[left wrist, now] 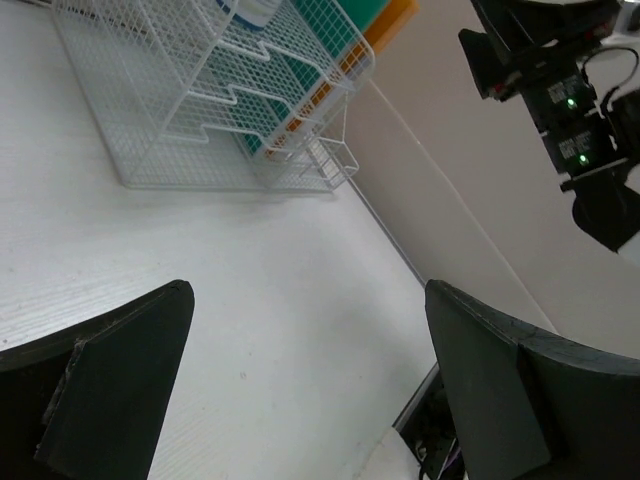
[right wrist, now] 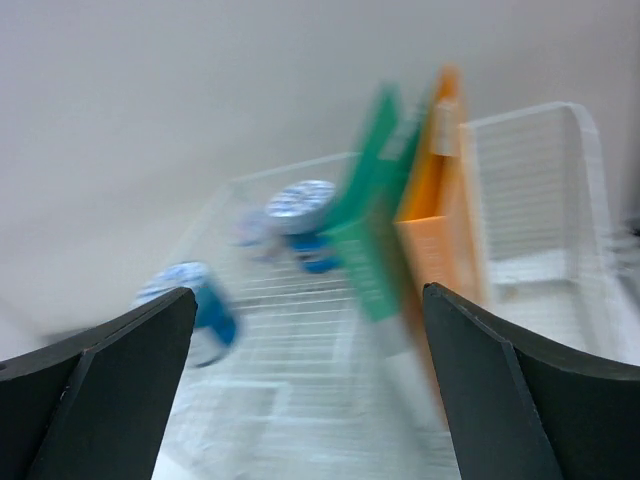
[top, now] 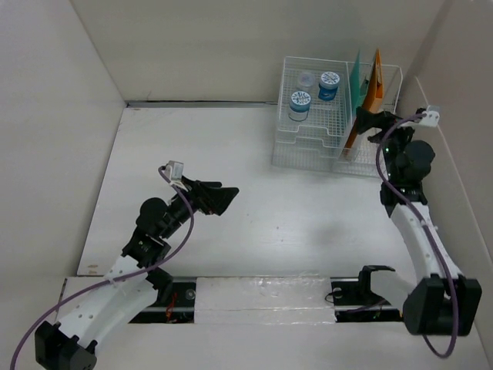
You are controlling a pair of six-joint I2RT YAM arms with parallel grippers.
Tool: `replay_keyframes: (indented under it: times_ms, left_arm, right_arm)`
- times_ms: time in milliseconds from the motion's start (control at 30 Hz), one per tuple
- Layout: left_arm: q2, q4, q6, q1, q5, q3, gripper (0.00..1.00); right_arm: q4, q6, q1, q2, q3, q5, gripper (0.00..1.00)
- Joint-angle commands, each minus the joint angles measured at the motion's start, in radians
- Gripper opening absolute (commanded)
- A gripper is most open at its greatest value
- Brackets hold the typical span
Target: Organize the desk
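Desk, large flat matte white rectangular tabletop (top: 262, 231), fills the floor of the top view between plain white walls (top: 46, 116), with the arm bases at its near edge.

Left gripper (top: 228, 196): black two-finger type, released, jaws spread wide, holding nothing. The left wrist view shows its dark fingers (left wrist: 110, 390) far apart with bare tabletop in the gap. It hangs over the left-centre of the desk and points right toward the rack, well apart from it. The left arm runs back to the near-left corner.

Right gripper (top: 370, 123): also released, fingers (right wrist: 100, 390) wide, gripping nothing. The right wrist view is motion-blurred. The gripper sits at the far right, just beside the near edge of an orange flat upright folder (top: 375, 81); cannot tell if they touch.

A green flat upright folder (top: 357, 80) stands just left of the orange one. Both are in the right-hand slots of a white wire-mesh organizer rack (top: 308, 146) at the desk's far-right corner.

The rack's left tray section holds two small round jars with blue-and-white lids, both upright and apart from each other: the nearer jar (top: 300, 102) and the farther jar (top: 330, 84). A small clear round container (top: 306, 78) sits behind the nearer jar.

The right arm drops back to its base at the near-right corner, close along the right wall.
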Motion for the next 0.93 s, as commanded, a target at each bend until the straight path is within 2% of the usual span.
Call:
replay_keyframes:
  times_ms: [0, 33, 67, 233, 300, 433, 533, 633, 767, 900]
  left_arm:
    - [-0.015, 0.007, 0.013, -0.005, -0.008, 0.072, 0.99]
    - [-0.015, 0.007, 0.007, -0.005, 0.004, 0.084, 0.99]
    - [-0.015, 0.01, 0.008, -0.005, 0.009, 0.084, 0.99]
    - [-0.05, 0.017, -0.001, -0.005, 0.013, 0.114, 0.99]
    - [-0.079, 0.007, 0.001, -0.005, 0.009, 0.126, 0.99]
    - [-0.127, -0.037, -0.007, -0.005, -0.019, 0.124, 0.99]
    - [-0.154, -0.06, -0.018, -0.005, -0.025, 0.1, 0.99]
    - [-0.176, -0.063, -0.038, -0.005, -0.036, 0.068, 0.99]
    - [-0.211, -0.066, -0.05, -0.005, -0.023, 0.043, 0.99]
    - [-0.249, 0.004, -0.068, -0.005, 0.0, -0.02, 0.99]
  right_arm:
    - [-0.067, 0.109, 0.063, -0.146, -0.059, -0.117, 1.0]
    - [-0.068, 0.164, 0.112, -0.228, -0.096, -0.186, 1.0]
    - [-0.064, 0.165, 0.113, -0.27, -0.113, -0.187, 1.0]
    - [-0.045, 0.212, 0.373, -0.48, -0.217, -0.31, 1.0]
    - [-0.099, 0.199, 0.438, -0.563, -0.24, -0.314, 1.0]
    - [-0.365, 0.097, 0.579, -0.69, -0.231, -0.29, 1.0]
    - [-0.476, 0.073, 0.628, -0.77, -0.251, -0.25, 1.0]
    - [-0.518, 0.074, 0.675, -0.827, -0.292, -0.221, 1.0]
    - [-0.561, 0.074, 0.709, -0.861, -0.308, -0.179, 1.0]
    - [-0.556, 0.07, 0.719, -0.856, -0.299, -0.159, 1.0]
